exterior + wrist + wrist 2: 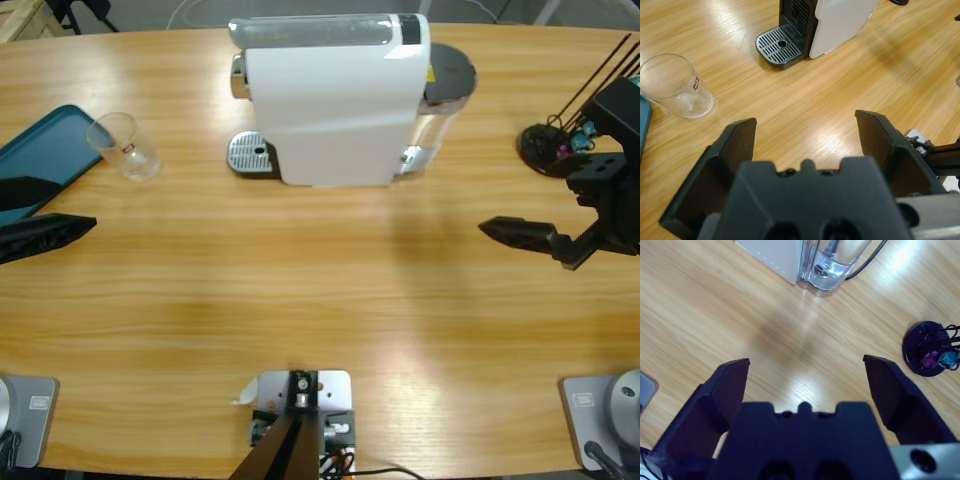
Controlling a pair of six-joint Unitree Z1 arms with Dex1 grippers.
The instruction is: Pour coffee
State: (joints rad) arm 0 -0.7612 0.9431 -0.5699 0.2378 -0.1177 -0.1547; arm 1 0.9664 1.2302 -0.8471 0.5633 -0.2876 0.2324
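Note:
A white coffee machine [335, 100] stands at the far middle of the table, with its grated drip tray [250, 155] on its left side. An empty clear glass [125, 145] stands upright to the left of it, apart from the tray. My left gripper [62, 208] hovers at the left edge, open and holding nothing. In the left wrist view the glass [677, 85] is ahead to the left of the left gripper [805, 125], and the drip tray [780, 46] is further off. My right gripper [525, 225] is open and holds nothing at the right side. The right gripper [805, 365] is over bare wood.
A teal tray [40, 150] lies at the left edge beside the glass. A black capsule holder [545, 145] with coloured capsules stands at the far right. The machine's clear water tank [835, 265] and a cable sit at its right side.

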